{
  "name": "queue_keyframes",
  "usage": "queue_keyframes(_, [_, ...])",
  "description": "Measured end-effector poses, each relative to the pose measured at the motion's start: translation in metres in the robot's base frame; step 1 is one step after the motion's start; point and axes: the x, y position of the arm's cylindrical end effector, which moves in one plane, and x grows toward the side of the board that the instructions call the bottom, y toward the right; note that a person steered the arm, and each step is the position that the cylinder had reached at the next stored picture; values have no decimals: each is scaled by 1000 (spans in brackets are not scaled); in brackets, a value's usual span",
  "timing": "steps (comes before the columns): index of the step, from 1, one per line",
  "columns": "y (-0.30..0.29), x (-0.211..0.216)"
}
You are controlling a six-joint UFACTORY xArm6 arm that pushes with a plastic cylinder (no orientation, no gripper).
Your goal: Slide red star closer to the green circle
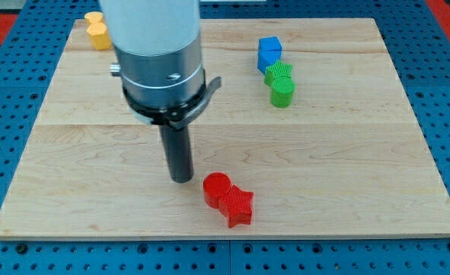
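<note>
Rod only, no jaws, holding nothing: my tip (182, 179) sits just left of red cylinder (217, 186); red star (237, 205) beyond it, green circle (282, 92) toward top right.

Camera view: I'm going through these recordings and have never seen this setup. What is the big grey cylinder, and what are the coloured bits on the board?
The grey cylinder is the end of a robot arm. It has no grasping tool, only a straight dark rod; its lower end, my tip, slides on the wooden board and pushes blocks. Nothing is held.

There is one camera, looking down at the board from the front; its mount is not on record.

Near the view's bottom lie a red star and a red round block, touching. My tip stands just left of the round one. At the upper right sit a blue block, a green block and a green circle, close together. Yellow blocks lie at the top left.
</note>
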Motion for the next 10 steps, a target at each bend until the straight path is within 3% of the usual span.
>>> queue_keyframes(2, [-13,39])
queue_keyframes(4, [35,66])
queue_keyframes(7, [110,63])
queue_keyframes(10, [143,31])
